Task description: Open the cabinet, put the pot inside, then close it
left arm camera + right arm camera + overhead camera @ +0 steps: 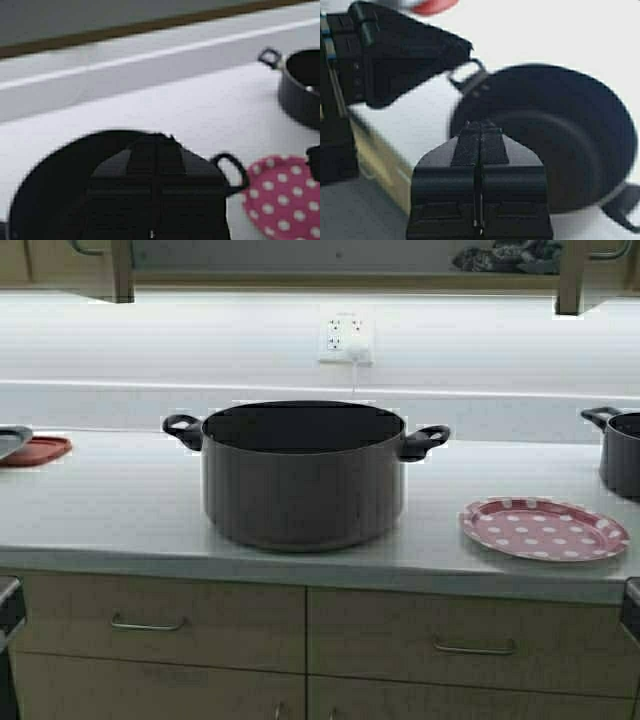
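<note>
We've got the big grey-brown metal stockpot with two black loop handles (303, 480) sitting dead centre of the high view on the pale grey countertop (100, 510), upright, dark inside showing. To its right, lower in the frame and near it but not touching, lies a red plate with white polka dots (545, 528), and a smaller near-black pot (622, 450) is cut off at the right edge. Along the top edge we can just see the underside of the light beige wall cabinet (330, 255), with what looks like both doors swung open, though it's cropped so we can't swear to it. In the wrist views our left gripper (159, 145) and right gripper (480, 130) both hover over the stockpot's open mouth, fingers pressed together with nothing between them.
</note>
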{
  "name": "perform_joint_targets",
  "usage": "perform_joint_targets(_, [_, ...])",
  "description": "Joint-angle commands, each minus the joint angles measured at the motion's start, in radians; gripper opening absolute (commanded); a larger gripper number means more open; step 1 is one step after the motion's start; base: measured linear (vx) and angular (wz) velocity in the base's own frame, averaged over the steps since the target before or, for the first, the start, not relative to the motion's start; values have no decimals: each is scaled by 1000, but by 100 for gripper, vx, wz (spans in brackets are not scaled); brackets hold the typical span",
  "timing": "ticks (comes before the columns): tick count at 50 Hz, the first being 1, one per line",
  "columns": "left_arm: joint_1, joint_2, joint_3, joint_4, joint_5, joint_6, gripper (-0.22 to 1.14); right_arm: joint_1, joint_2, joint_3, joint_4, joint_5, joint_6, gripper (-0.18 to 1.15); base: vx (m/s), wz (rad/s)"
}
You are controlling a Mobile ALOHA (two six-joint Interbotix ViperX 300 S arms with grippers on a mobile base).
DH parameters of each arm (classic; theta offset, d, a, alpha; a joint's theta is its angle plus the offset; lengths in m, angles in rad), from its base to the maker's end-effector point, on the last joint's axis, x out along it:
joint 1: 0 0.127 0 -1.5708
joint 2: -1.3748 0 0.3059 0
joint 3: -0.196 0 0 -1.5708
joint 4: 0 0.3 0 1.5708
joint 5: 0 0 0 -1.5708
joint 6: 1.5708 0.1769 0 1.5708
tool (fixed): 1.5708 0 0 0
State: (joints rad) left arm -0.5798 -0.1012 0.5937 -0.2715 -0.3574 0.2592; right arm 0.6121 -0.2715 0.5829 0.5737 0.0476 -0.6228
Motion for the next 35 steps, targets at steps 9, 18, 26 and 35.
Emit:
perform_joint_targets(9, [130,107,-118,-5,-14,0,3,-164,-109,89,-8,23,2,7,0,0])
perform_joint_targets(18, [199,44,-35,-5,-14,6,3,-247,-210,161,-15,35,2,7,0,0])
perform_joint_targets(26, [249,-35,55,-2,-23,9,3,-313,-279,201,-20,61,2,7,0,0])
perform_joint_targets(35, [259,-120,117,0,-29,5,3,-325,-331,210,-12,72,9,8,0,0])
